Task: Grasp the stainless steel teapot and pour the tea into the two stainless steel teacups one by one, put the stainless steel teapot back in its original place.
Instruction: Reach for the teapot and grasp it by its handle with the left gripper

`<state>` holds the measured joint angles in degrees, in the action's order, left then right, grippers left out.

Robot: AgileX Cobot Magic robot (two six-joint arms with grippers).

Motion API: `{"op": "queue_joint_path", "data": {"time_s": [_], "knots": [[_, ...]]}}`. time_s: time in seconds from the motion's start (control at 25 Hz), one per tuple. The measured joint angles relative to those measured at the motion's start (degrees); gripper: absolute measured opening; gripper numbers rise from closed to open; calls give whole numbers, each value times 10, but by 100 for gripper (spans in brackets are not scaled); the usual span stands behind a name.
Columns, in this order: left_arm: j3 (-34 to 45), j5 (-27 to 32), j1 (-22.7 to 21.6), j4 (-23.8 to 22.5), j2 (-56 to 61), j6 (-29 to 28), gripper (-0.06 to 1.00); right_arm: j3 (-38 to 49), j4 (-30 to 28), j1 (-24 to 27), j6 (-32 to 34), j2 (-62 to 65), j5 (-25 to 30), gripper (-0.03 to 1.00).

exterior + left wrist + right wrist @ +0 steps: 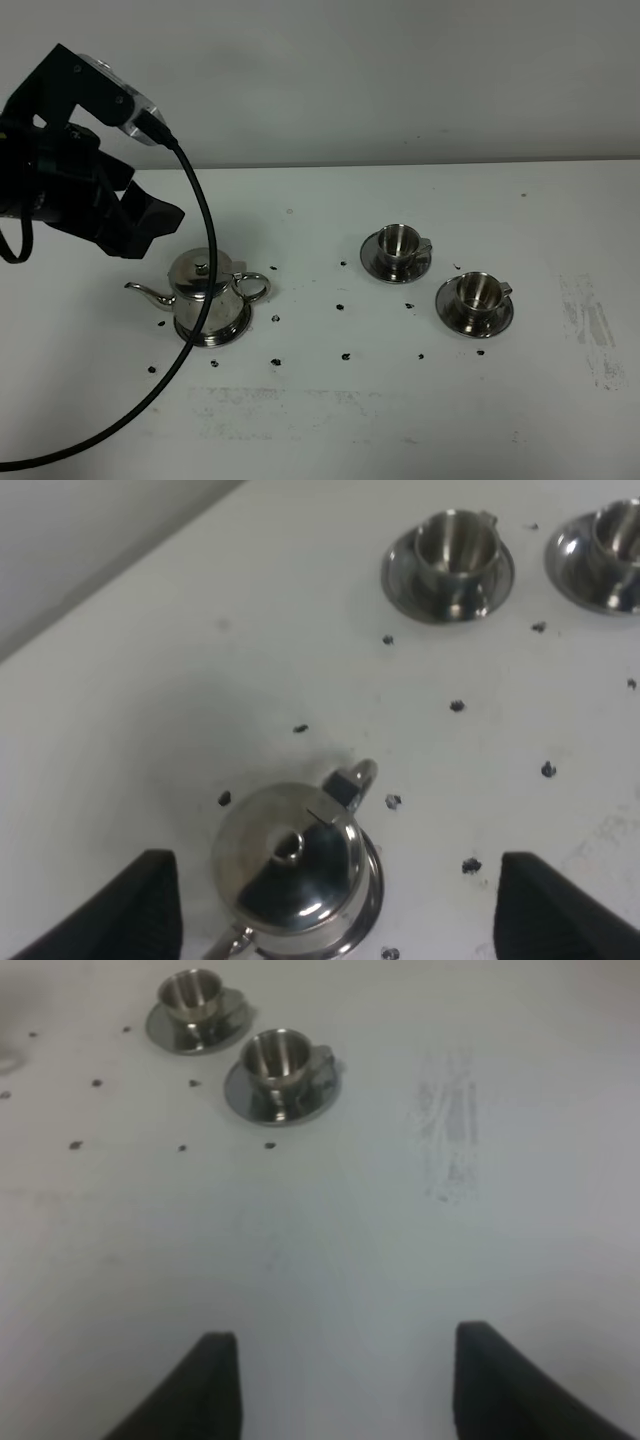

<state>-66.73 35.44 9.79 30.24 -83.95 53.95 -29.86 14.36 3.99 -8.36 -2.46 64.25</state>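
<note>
The stainless steel teapot [208, 290] stands upright on its round steel coaster, the original place [236, 330], at the table's left, spout pointing left and loop handle right. My left gripper [142, 224] hangs well above it and to its left. In the left wrist view the left gripper [338, 870] is open, its black fingers [130, 910] wide on either side of the teapot's domed lid [290, 860] without touching it. The two stainless steel teacups [400, 242] [478, 293] sit on saucers at centre right. My right gripper [345, 1365] is open over bare table, short of the teacups [275, 1060] [192, 993].
Small dark specks [343, 305] are scattered over the white table [330, 420] between teapot and cups. A black cable [200, 230] from the left arm loops down in front of the teapot. A grey scuff mark [590, 320] lies at the right.
</note>
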Motion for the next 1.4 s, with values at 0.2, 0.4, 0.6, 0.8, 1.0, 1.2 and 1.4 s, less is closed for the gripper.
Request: {"op": "queue_joint_path", "data": {"time_s": [0.2,0.4,0.6,0.8,1.0,1.2,1.4], "knots": [[0,-4,17,0,-23,1,62,0,1,2,0,0,0,47],[-17,-13,78,-18,-59,-5,62,0,1,2,0,0,0,47],[-81,-13,126,-64,-119,-61,62,0,2,2,0,0,0,47],[-173,10,136,-123,-190,-102,62,0,2,2,0,0,0,47],[-241,44,137,-147,-257,-109,62,0,3,2,0,0,0,47],[-257,63,137,-159,-302,-68,62,0,3,2,0,0,0,47],[-257,66,141,-161,-318,-54,62,0,3,2,0,0,0,47]]}}
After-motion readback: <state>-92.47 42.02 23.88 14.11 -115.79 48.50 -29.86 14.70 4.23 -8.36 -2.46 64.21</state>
